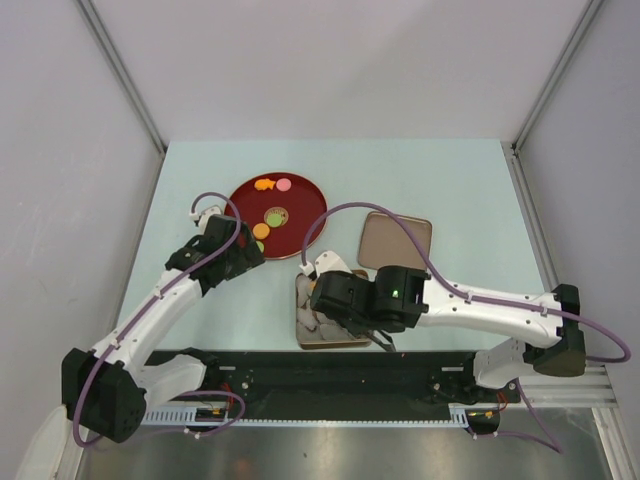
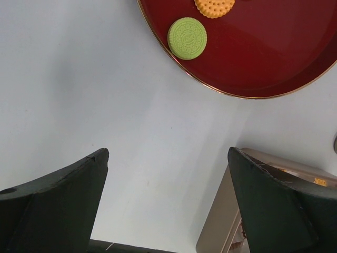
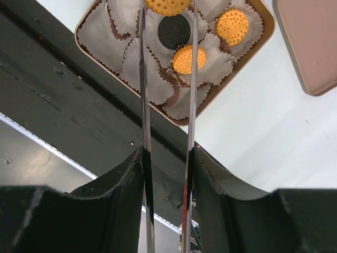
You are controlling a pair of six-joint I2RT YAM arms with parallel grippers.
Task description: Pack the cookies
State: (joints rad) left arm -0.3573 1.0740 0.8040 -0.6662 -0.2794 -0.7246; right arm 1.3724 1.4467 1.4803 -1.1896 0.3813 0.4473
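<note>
Right gripper [image 3: 168, 158] is over the cookie tin [image 1: 330, 342], and its black fingers are squeezed narrow onto a pair of metal tongs [image 3: 143, 105]. The two thin blades run out side by side, and right at their tips there's an orange cookie [image 3: 168, 5] pinched between them, above the tin. Inside the tin it's all crumpled white paper cups [image 3: 105, 37]. A dark brown cookie [image 3: 174, 31] lies in one cup between the blades, one of the orange biscuits [image 3: 188, 59] sits in a cup just beside it, and another [image 3: 232, 26] is in a cup toward the tin's corner. The tin's lid [image 3: 310, 47] lies flat on the table, just beyond the tin and apart from it. Over to the far left of the tin is the red plate [image 1: 300, 200], with the loose ones on it: a green cookie [image 2: 187, 38] near the rim, an orange one beside it, and a pink cookie [image 1: 284, 184] on the side farthest from the tin. Left gripper [image 2: 168, 155] has its fingers spread wide with nothing between them, hanging above the pale table [image 2: 79, 79] in the gap between the tin and the plate, and a corner of the tin shows by one fingertip.
</note>
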